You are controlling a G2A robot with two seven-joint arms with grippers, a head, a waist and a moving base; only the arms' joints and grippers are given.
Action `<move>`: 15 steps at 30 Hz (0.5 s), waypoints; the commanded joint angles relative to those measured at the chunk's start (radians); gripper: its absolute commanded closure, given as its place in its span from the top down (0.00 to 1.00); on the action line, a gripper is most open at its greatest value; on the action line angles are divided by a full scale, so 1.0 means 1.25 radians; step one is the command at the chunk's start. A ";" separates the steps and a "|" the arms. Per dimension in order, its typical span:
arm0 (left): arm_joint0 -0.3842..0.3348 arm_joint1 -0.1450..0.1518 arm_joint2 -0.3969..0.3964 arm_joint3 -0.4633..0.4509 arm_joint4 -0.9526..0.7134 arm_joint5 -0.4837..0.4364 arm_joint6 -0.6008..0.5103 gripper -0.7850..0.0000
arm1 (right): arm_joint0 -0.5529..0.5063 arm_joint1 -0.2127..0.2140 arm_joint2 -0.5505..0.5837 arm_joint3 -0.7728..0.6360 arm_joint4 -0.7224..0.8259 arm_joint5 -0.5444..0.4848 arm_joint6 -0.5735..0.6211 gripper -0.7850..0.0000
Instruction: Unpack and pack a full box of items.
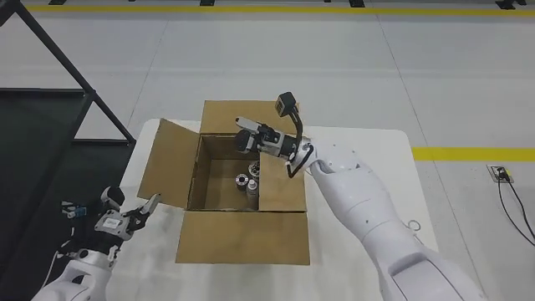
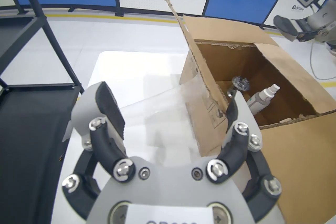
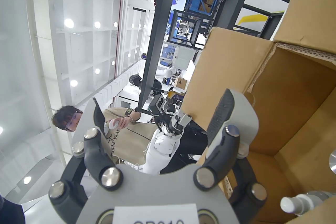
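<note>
- The cardboard box (image 1: 242,234) is sitting on the white bench (image 1: 368,146) with its top open and three flaps spreading outward, the right one folded inward.
- A white spray bottle (image 2: 262,97) is standing upright on the box floor, its nozzle pointing up.
- A small shiny item (image 2: 240,83) is resting just beside the bottle; what it is cannot be made out.
- The right hand (image 1: 248,133) is hovering over the far part of the box opening, above the two items, with its fingers (image 3: 223,109) standing apart and gripping nothing.
- From the right wrist view, the brown inner wall of the box is lying just past that hand, and the spray bottle's cap is showing near it.
- The left hand (image 2: 170,107) is hanging low over the bench outside the box, at the outer corner of the left flap (image 1: 167,163), with its fingers spread wide and holding nothing.
- One finger of the left hand is sitting right at that flap's edge; whether it is touching cannot be told.
- A black metal rack (image 1: 50,125) is standing off the bench's left side.
</note>
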State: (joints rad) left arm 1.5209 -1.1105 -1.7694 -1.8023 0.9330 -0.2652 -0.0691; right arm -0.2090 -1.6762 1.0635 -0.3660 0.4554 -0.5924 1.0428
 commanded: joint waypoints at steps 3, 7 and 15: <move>0.000 0.000 -0.003 0.030 -0.005 0.000 -0.003 1.00 | -0.013 0.011 0.013 -0.018 -0.001 0.002 0.002 1.00; -0.002 -0.001 0.000 0.053 -0.006 0.001 0.000 1.00 | -0.025 0.018 0.021 -0.039 -0.007 0.011 0.002 1.00; -0.018 -0.002 0.002 0.090 -0.008 0.007 -0.005 1.00 | -0.041 0.025 0.028 -0.069 -0.014 0.029 -0.003 1.00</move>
State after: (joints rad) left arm 1.5012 -1.1131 -1.7670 -1.6945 0.9225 -0.2575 -0.0745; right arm -0.2590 -1.6454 1.0980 -0.4497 0.4379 -0.5578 1.0386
